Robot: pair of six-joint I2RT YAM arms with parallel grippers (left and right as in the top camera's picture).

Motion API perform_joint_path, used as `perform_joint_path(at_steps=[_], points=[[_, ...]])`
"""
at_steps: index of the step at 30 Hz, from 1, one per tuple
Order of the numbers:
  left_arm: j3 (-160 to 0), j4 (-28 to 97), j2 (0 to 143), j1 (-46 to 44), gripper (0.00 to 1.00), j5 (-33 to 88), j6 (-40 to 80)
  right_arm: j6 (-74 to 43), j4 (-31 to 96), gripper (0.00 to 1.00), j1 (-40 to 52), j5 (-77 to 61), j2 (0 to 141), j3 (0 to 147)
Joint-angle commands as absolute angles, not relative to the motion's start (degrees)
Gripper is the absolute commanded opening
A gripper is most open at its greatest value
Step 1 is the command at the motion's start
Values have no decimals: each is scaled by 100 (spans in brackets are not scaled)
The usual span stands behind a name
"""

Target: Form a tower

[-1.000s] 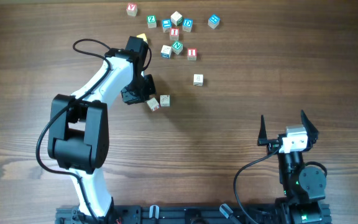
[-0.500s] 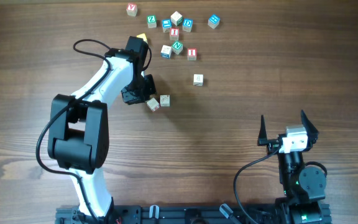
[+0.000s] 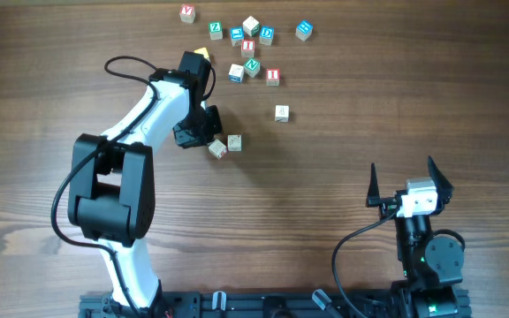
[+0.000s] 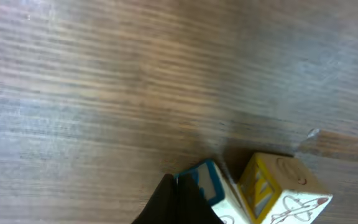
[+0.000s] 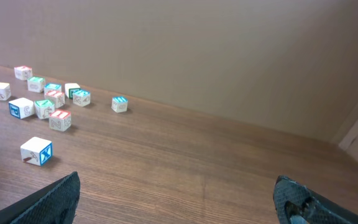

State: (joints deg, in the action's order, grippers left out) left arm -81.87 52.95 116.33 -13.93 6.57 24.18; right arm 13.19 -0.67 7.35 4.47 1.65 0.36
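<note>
No tower is in view; the small wooden letter cubes lie singly at the far side of the table. A red "I" cube point(image 3: 248, 47) and a green "N" cube point(image 3: 252, 66) sit in that cluster. My left gripper point(image 3: 208, 140) point(image 4: 180, 200) is shut and empty, its tips touching the side of a blue-framed cube point(image 3: 217, 148) point(image 4: 207, 182). A yellow-framed cube point(image 3: 234, 142) point(image 4: 278, 186) rests right beside that one. My right gripper point(image 3: 409, 187) point(image 5: 185, 199) stands wide open and empty near the front right, far from all cubes.
One cube point(image 3: 281, 113) point(image 5: 36, 151) lies alone between the cluster and the pair. A yellow cube point(image 3: 201, 53) peeks out behind the left arm. A red cube point(image 3: 187, 13) and a blue cube point(image 3: 303, 30) mark the cluster's ends.
</note>
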Motion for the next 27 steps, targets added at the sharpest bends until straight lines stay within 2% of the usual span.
perform_joint_path(at_steps=[1,5,6,7,9,10,12,14,17,21,24,27], points=[[-8154,5151,11638,-1402,5,510,2447,1352,-80,100,755,355,141,30],[-8154,4976,11638,-1402,5,242,2449,1352,-78,100,755,355,141,30],[-8154,4871,11638,-1402,8,196,2449,1350,-80,100,755,355,141,30],[-8154,4794,11638,-1402,16,183,2449,1352,-78,100,755,355,141,30],[-8154,4654,11638,-1402,21,183,2451,1352,-78,100,755,355,141,30],[-8154,4595,11638,-1402,26,183,2451,1352,-78,100,755,355,141,30],[-8154,4466,11638,-1396,55,180,2451,1352,-78,100,755,355,141,30],[-8154,4390,11638,-1385,68,154,2510,1352,-78,100,755,355,141,30],[-8154,4313,11638,-1247,82,-191,2757,1352,-78,100,755,355,141,30],[-8154,4244,11638,-878,88,-550,2773,1352,-78,100,755,355,141,30],[-8154,4244,11638,-370,100,-613,2766,1352,-78,100,755,355,141,30],[-8154,4292,11638,290,100,-854,2744,1352,-78,100,755,355,141,30]])
